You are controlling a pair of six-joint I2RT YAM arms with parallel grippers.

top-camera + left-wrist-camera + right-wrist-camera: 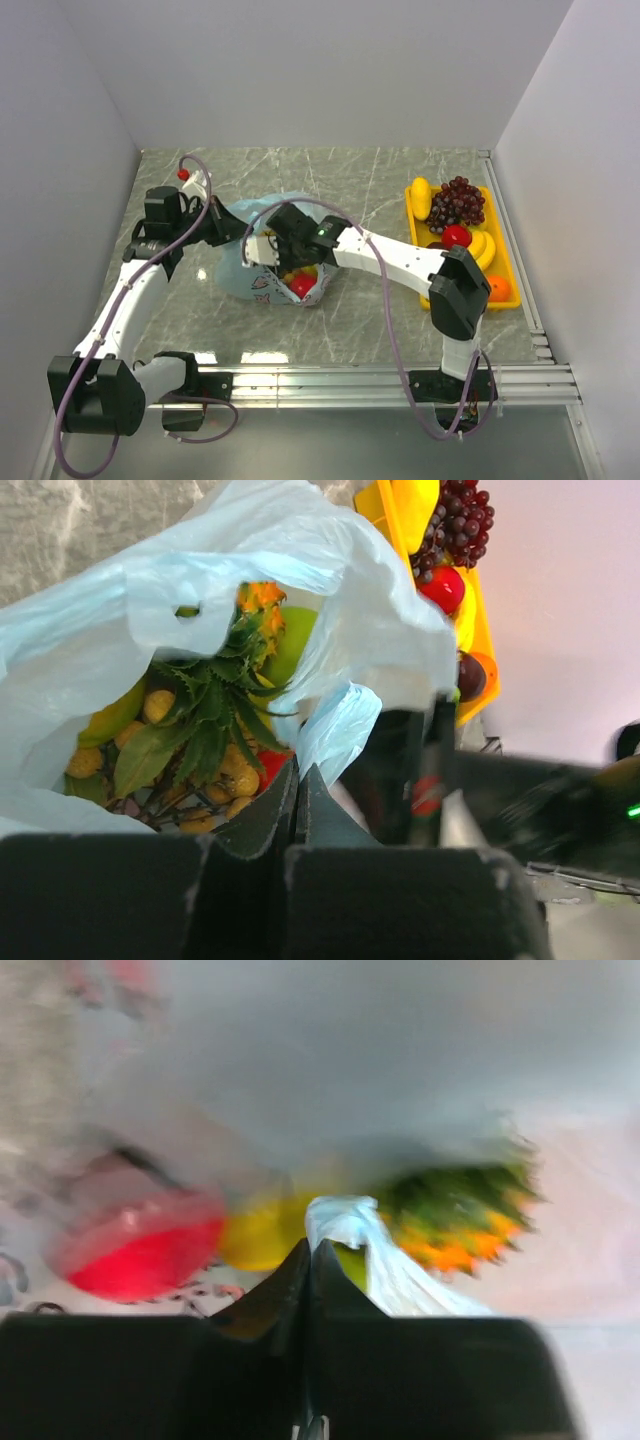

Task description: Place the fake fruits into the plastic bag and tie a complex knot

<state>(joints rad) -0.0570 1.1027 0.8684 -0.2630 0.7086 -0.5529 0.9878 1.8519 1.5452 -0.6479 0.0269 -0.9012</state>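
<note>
Your right gripper [311, 1255] is clamped shut on a twisted handle [380, 1260] of the plastic bag [238, 275]. That strip runs from the fingertips toward the lower right of the wrist frame. The left gripper [228, 228], jaws pressed together, appears to pinch the rim at the bag's upper-left side (the film between its tips is hard to make out). The bag sits left of centre in the top view, between both claws, mouth open and untied. I'd carry the right handle leftward across the other.
</note>
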